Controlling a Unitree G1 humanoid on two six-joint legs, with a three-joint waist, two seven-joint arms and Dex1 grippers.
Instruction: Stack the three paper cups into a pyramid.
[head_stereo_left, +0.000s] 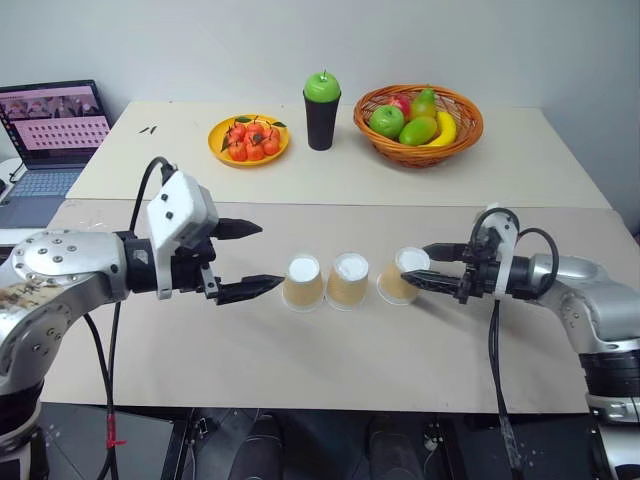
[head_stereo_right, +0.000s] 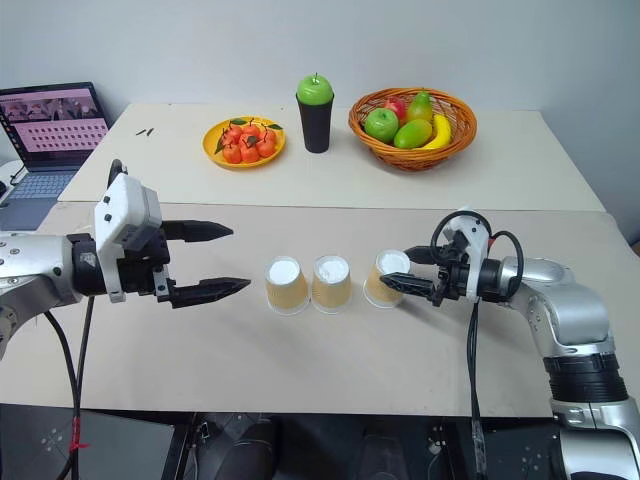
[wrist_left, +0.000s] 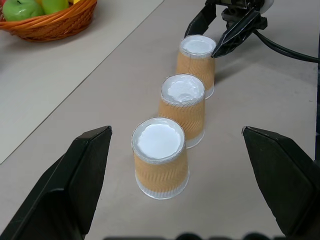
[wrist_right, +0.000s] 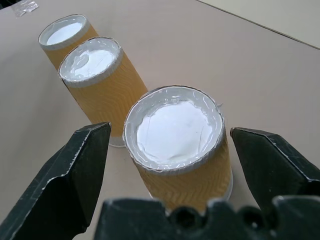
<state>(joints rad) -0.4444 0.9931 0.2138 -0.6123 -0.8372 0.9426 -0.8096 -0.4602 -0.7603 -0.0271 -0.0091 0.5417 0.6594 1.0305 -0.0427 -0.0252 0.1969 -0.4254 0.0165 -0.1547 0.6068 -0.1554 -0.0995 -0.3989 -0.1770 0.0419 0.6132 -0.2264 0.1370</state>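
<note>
On the near surface, right between the two tools, three paper cups sit upside down in a row, none stacked yet. The left tool has its fingers spread wide with nothing in them, and it hangs just short of the left cup, tips aimed at it but with a gap you can see. From its wrist camera that cup is dead ahead between the two open fingers, then the middle cup right behind it, then the right cup furthest off.

The right tool is also wide open and holding nothing, but it's way closer in: its two fingers sit either side of the right cup, one behind and one in front of it. In its wrist view the cup is square between the fingers with space left on both sides, so no grip on it. Can't tell if a tip is brushing the cup's rim.

The left and middle cups are nearly touching; the right one stands a bit apart.

Well beyond both tools, on the far surface: a black cup with a green apple on top, an orange plate of small red fruit, a basket of fruit. A laptop sits off past the left tool.
</note>
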